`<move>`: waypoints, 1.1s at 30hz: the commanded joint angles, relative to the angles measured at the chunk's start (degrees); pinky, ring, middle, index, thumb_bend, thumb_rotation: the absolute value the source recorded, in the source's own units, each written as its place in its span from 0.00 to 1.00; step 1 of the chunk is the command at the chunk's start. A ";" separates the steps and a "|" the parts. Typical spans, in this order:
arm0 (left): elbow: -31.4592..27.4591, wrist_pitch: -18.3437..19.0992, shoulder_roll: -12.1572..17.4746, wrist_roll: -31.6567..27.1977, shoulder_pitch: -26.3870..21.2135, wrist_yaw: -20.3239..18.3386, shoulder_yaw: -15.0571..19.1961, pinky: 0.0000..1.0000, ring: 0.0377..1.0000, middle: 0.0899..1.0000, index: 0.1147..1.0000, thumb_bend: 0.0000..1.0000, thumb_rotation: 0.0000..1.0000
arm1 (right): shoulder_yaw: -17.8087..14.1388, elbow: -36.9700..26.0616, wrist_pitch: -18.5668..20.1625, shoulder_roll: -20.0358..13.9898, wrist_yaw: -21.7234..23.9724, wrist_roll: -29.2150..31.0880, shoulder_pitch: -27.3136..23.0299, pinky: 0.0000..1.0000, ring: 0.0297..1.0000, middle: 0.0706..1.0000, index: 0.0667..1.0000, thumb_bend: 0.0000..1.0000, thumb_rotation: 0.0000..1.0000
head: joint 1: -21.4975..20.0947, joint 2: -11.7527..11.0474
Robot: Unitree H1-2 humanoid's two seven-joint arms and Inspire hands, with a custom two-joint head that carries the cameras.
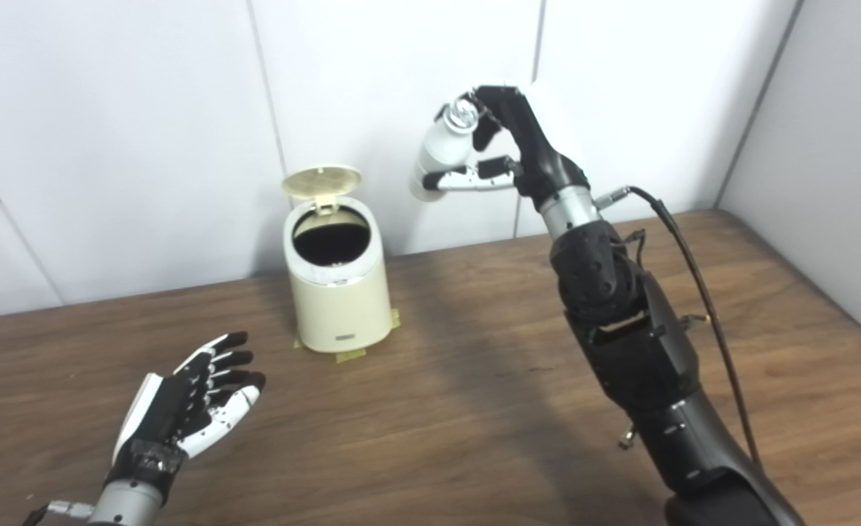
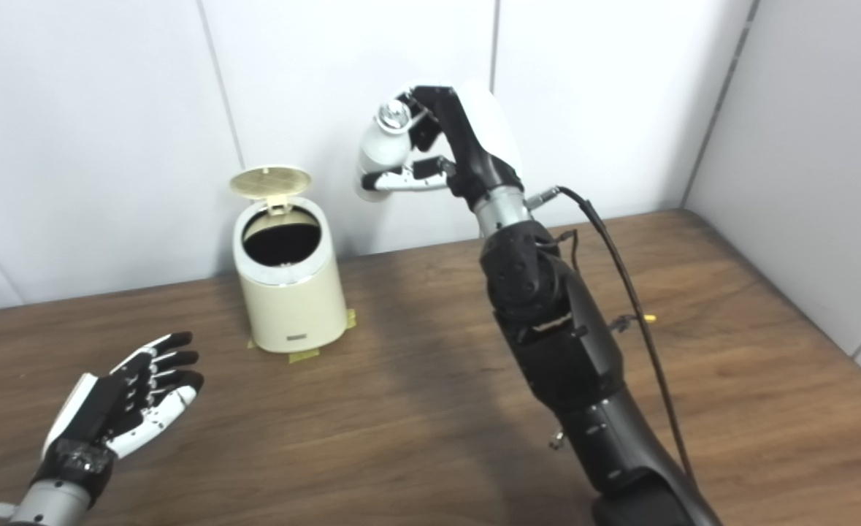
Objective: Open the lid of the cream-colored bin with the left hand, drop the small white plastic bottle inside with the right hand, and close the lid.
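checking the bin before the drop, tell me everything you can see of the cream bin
The cream bin is a small rounded container, plastic by its look, upright on the wooden table near the wall. Its round lid stands hinged open at the back, showing a dark interior. Tape edges its base. Neither hand touches it.

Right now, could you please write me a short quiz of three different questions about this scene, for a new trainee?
1. True or false: the lid of the cream bin stands open.
2. What does the right robot hand hold?
A. a cup
B. the white bottle
C. nothing
3. Fill in: the left robot hand is ____, its fingers spread, above the wooden table.

Key:
1. true
2. B; the bottle is raised in the air, to the right of the bin and higher than its opening.
3. open; it holds nothing.
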 commanded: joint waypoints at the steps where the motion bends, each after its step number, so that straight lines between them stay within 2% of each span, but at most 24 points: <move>1: -0.10 -3.18 -0.43 0.63 -1.36 1.19 -0.11 0.73 0.77 0.80 0.88 0.50 0.38 | 0.17 -1.70 -1.84 0.24 0.25 -0.47 -3.37 0.41 0.42 0.46 0.45 0.52 0.00 | 0.32 -0.06; 5: 0.36 -4.37 -1.03 1.02 -1.00 1.60 -0.49 0.71 0.77 0.80 0.88 0.52 0.40 | 1.61 -0.19 -3.70 1.06 0.57 -1.50 -4.67 0.43 0.42 0.46 0.45 0.52 0.00 | 2.67 -0.43; 10: 0.30 -4.81 -1.90 2.24 -0.66 2.33 -1.11 0.72 0.77 0.80 0.88 0.53 0.44 | 2.25 2.79 -8.09 2.10 -0.31 -1.09 -5.26 0.40 0.41 0.47 0.44 0.52 0.00 | 6.13 -0.64; 15: -0.07 -4.55 -2.77 2.64 -0.01 2.64 -1.18 0.71 0.77 0.80 0.89 0.55 0.47 | 2.13 4.57 -9.72 3.90 0.17 0.48 -4.85 0.43 0.42 0.47 0.44 0.52 0.00 | 8.64 -0.79; 25: -0.50 -5.19 -4.20 3.85 0.83 3.29 -1.15 0.71 0.76 0.80 0.87 0.55 0.47 | 3.21 11.47 -13.29 6.35 -2.14 -1.59 -5.77 0.43 0.43 0.47 0.43 0.52 0.00 | 11.15 -1.12; 33: -1.07 -4.81 -4.66 3.99 1.28 3.36 -0.68 0.71 0.76 0.80 0.87 0.55 0.47 | 2.98 17.21 -16.71 7.96 -3.57 -0.51 -6.58 0.42 0.43 0.47 0.44 0.52 0.00 | 11.76 -1.07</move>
